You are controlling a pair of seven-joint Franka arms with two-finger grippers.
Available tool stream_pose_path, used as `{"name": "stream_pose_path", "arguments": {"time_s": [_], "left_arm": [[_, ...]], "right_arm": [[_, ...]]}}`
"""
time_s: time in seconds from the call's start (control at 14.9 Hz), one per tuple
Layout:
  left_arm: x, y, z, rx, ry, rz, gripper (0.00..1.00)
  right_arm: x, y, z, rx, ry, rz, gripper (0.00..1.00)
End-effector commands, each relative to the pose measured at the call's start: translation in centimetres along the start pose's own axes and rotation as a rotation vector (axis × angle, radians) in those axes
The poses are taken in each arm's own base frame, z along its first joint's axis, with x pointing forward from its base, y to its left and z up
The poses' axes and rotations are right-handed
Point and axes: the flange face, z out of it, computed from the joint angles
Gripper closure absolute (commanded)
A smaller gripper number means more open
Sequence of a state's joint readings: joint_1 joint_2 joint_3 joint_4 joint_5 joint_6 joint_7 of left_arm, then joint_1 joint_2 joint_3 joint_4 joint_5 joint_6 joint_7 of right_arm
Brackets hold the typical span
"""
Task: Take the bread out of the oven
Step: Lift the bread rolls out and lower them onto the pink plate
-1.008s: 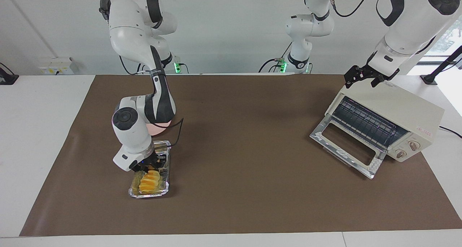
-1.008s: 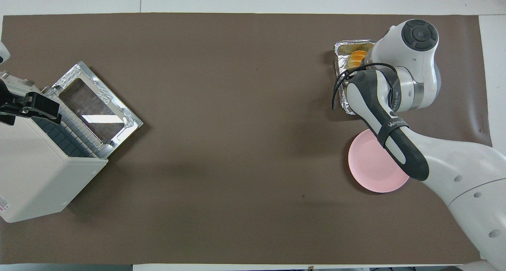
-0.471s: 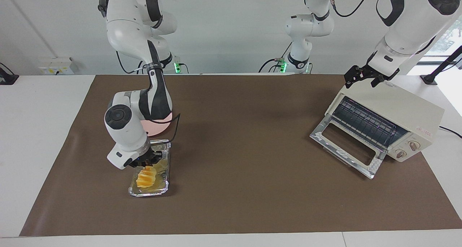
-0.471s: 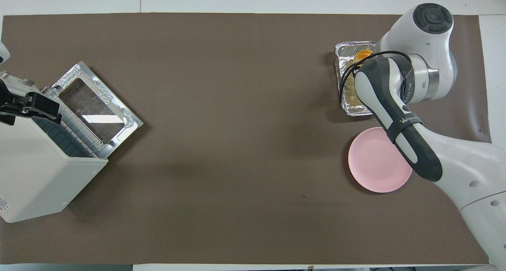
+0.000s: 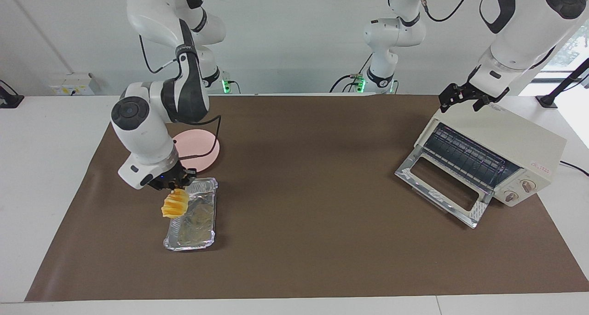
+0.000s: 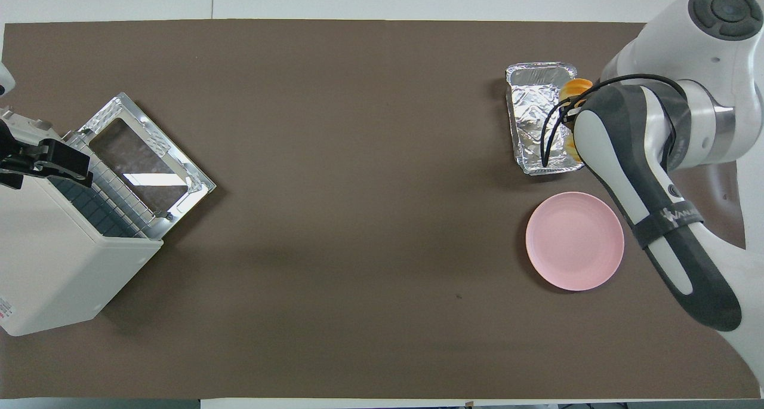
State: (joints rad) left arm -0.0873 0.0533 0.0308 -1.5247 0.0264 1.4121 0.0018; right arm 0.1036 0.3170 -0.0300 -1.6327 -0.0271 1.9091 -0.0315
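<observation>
The bread, a ridged yellow-orange loaf, hangs in my right gripper, which is shut on its middle. It hangs in the air over the edge of the foil tray on the right arm's side. In the overhead view only bits of the bread show beside the arm. The cream-white oven stands at the left arm's end with its glass door dropped open and its rack bare. My left gripper waits over the oven's top, fingers apart and empty.
The crinkled foil tray lies with nothing in it. A round pink plate sits beside it, nearer to the robots; it also shows in the overhead view. A brown mat covers the table.
My right gripper has lifted the bread out of the foil tray and carried it up and toward the right arm's end of the table. The left arm has not moved.
</observation>
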Motion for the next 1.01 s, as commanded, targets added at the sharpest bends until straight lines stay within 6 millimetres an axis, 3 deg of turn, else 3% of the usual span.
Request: {"name": "stream_pose_path", "arguments": {"time_s": [0.0, 0.13, 0.27, 0.54, 0.81, 0.94], "left_arm": [[-0.8, -0.2, 0.0, -0.014, 0.014, -0.001, 0.0], [-0.8, -0.2, 0.0, -0.014, 0.014, -0.001, 0.0], [-0.8, -0.2, 0.0, -0.014, 0.014, -0.001, 0.0], [-0.8, -0.2, 0.0, -0.014, 0.014, -0.001, 0.0], [-0.8, -0.2, 0.0, -0.014, 0.014, -0.001, 0.0], [-0.8, -0.2, 0.0, -0.014, 0.014, -0.001, 0.0]], "right_arm": [[-6.5, -0.3, -1.2, 0.043, -0.006, 0.022, 1.0], [-10.0, -0.4, -0.7, 0.053, 0.014, 0.029, 1.0], [-13.6, -0.8, 1.2, 0.055, 0.04, 0.029, 1.0], [-19.1, -1.6, 7.1, 0.053, 0.118, 0.024, 1.0], [-20.0, -2.2, 11.2, 0.048, 0.169, 0.011, 1.0], [-20.1, -2.5, 12.4, 0.047, 0.174, 0.008, 1.0]]}}
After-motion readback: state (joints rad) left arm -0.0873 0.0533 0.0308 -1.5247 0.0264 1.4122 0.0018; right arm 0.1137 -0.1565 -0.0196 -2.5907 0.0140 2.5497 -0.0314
